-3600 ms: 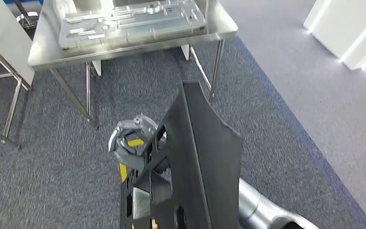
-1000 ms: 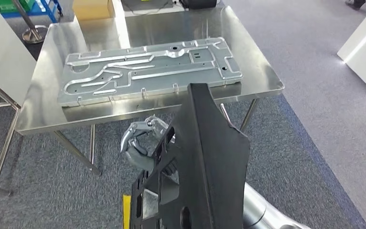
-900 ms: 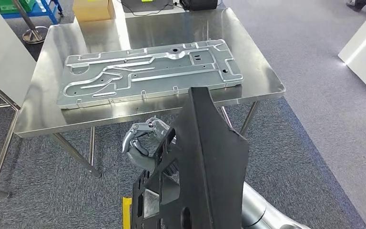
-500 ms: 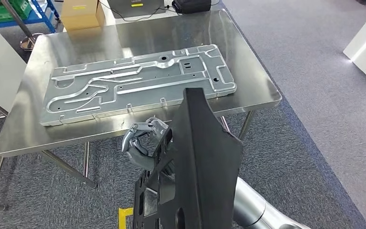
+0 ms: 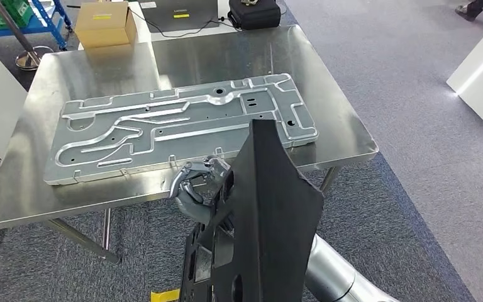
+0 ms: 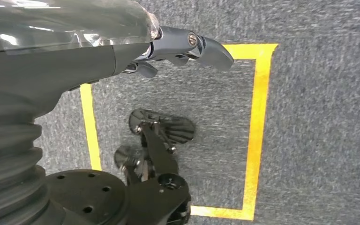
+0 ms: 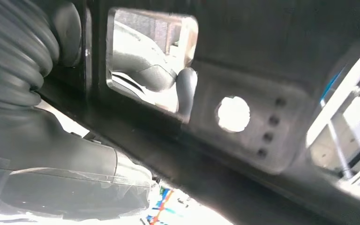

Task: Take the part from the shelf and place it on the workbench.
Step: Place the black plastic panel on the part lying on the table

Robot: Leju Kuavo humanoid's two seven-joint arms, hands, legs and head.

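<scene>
Part (image 5: 270,214), black, stands upright, gripped by right hand (image 5: 195,189) before workbench (image 5: 346,126).

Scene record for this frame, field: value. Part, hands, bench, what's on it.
part: black panel, held upright, at the bench's near edge, not set down
right robot hand: grips the panel through its cutouts
left robot hand: hangs over carpet with yellow tape, holds nothing, fingers curled in
bench: steel table, ahead of the robot
on bench: large stamped metal plate, lying flat
behind bench: cardboard box, black bag
</scene>
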